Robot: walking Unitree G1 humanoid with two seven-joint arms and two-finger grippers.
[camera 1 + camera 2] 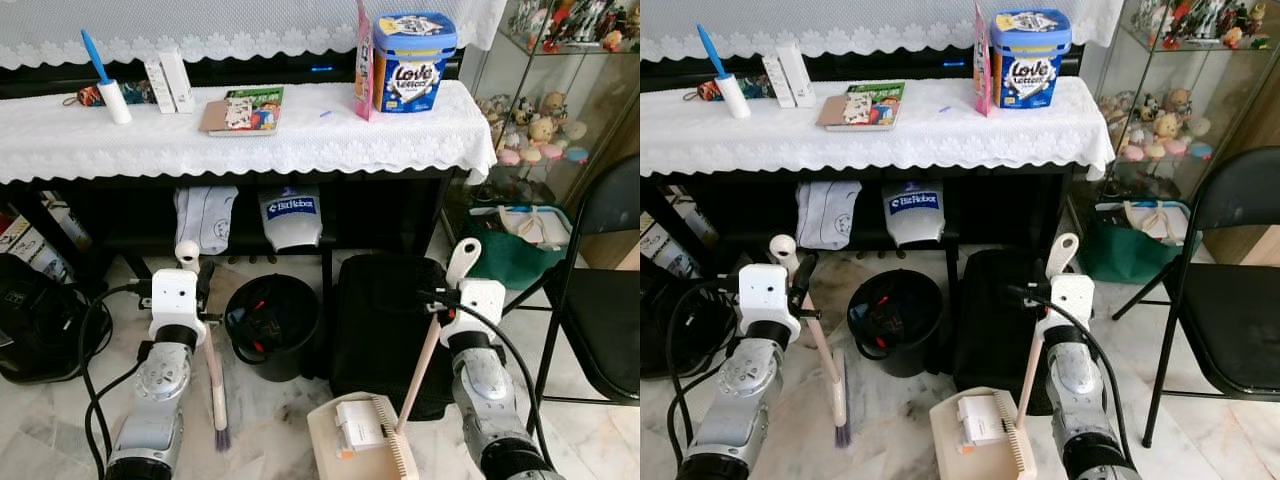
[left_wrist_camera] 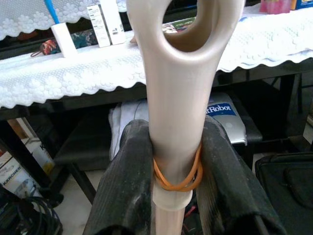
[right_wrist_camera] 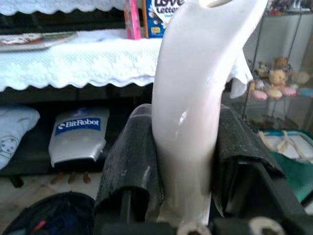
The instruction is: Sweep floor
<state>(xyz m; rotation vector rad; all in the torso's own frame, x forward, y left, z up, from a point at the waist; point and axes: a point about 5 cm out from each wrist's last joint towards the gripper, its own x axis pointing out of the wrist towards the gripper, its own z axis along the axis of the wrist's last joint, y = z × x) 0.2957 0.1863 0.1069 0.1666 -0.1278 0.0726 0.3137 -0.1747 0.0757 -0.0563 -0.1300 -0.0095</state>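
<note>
Nearest me, my right gripper (image 3: 183, 161) has its jaws pinching the dustpan (image 1: 365, 440) handle, the pan resting on the floor at near right. My left gripper (image 2: 176, 166) clamps the brush (image 1: 215, 385), bristles down on the floor. Beyond sit a black bin (image 1: 272, 322) and the lace-covered table (image 1: 250, 140).

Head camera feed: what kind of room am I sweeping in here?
Most likely a lived-in room of a home. A lace-covered table holds a book and a tub, a glass cabinet displays small figurines, and a black bin stands on the marble floor beneath.
</note>
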